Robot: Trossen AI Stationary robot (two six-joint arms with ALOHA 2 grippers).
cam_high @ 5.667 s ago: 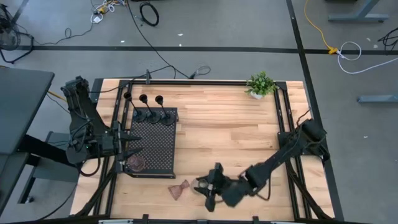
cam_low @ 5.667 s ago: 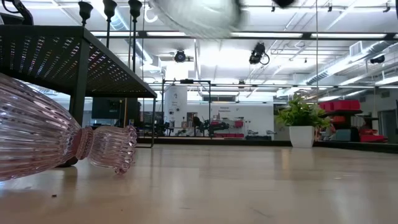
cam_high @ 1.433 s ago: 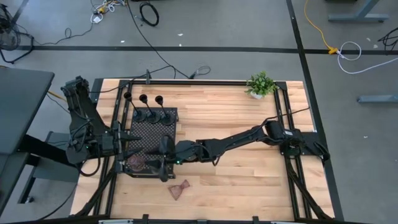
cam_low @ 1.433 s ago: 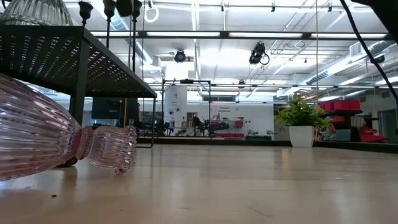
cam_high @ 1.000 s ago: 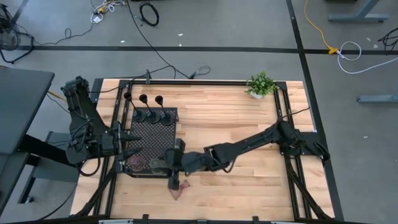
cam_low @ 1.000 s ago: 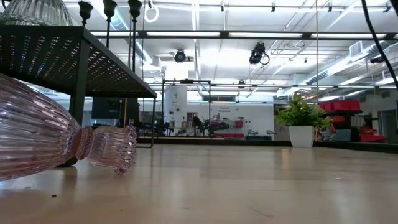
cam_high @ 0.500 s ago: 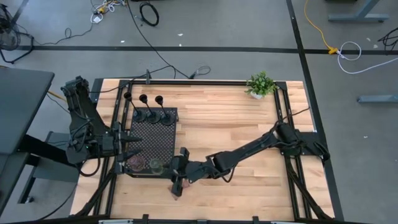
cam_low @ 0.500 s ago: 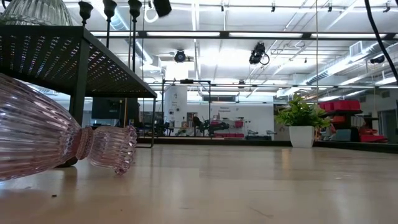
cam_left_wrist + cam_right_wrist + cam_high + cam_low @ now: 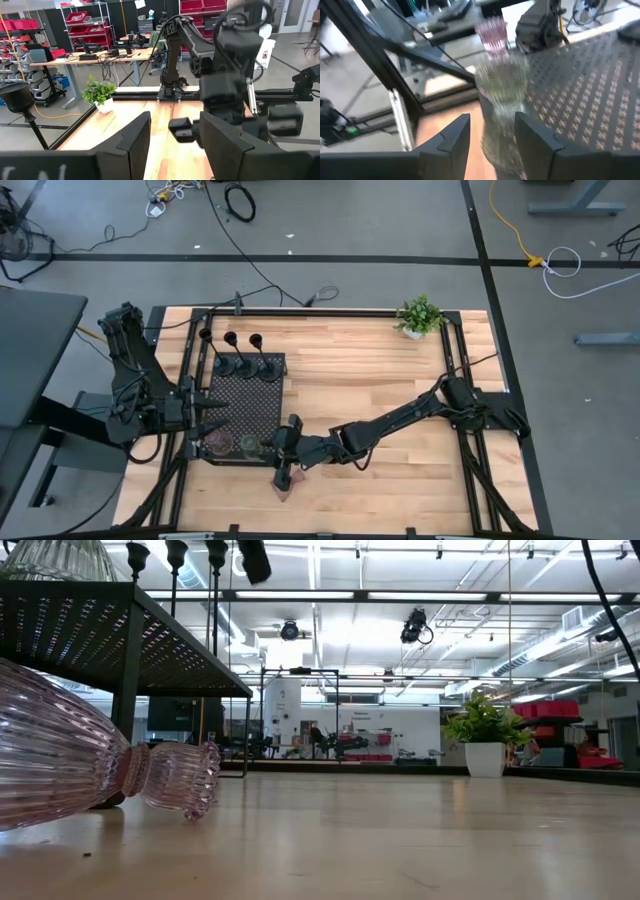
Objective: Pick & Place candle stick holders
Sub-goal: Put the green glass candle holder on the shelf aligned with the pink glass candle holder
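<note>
A pinkish ribbed hourglass holder (image 9: 289, 487) lies on its side on the table just off the black tray's near right corner; it also shows in the low view (image 9: 100, 775). On the tray (image 9: 262, 405) stand three tall black stems (image 9: 247, 355), a pinkish-brown squat holder (image 9: 217, 443) and an olive-green one (image 9: 248, 445). My right gripper (image 9: 284, 472) hangs open over the lying holder, clear of it; one finger shows in the low view (image 9: 252, 558). Its wrist view shows the green holder (image 9: 502, 85). My left gripper (image 9: 205, 412) is open at the tray's left edge.
A small potted plant (image 9: 419, 315) stands at the table's far right. The tray stands on legs (image 9: 124, 690) above the table top. Bare wood stretches over the table's middle and right (image 9: 380, 380). The right arm (image 9: 400, 420) lies slantwise across the table's near half.
My right gripper, open and empty, has gone a little from the tray's near right corner toward the table's near edge and down toward the lying holder. The green holder stays standing on the tray. The lying holder has not moved.
</note>
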